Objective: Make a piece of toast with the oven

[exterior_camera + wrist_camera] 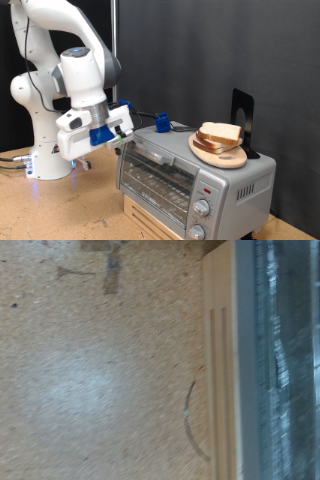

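I keep the gripper [122,128] at frame centre, just by the oven [190,180] top-left corner, prob. for the door; toast [221,133] waits on plate [218,155] above; fingers wide open.

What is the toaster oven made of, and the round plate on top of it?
The boxy silver toaster oven looks like brushed metal, grey with a dull shine, with a see-through glass door. The round tan plate under the bread slices looks like wood, matte; grain is too small to see.
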Tool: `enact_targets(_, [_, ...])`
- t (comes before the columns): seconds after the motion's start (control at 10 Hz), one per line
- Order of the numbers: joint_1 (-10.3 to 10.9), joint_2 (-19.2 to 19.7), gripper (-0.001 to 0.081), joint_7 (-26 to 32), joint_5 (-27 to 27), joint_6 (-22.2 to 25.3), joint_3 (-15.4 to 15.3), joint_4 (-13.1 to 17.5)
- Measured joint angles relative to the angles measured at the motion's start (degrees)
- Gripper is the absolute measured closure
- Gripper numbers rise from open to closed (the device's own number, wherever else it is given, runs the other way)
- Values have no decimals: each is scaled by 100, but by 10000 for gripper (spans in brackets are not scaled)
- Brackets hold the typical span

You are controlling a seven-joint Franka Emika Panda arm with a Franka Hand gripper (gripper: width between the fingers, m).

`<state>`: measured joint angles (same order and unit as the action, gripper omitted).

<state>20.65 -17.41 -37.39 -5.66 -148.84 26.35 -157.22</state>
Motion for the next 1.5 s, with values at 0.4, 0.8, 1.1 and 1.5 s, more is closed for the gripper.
enact_targets(0.4, [338, 10, -2, 753, -981, 3, 330, 196])
enact_targets(0.8, [526, -246, -2, 768, -1266, 474, 261, 504])
enact_targets(1.1, [527, -191, -2, 357, -1141, 419, 11, 525])
enact_targets(1.5, [488, -32, -2, 171, -899, 349, -75, 524])
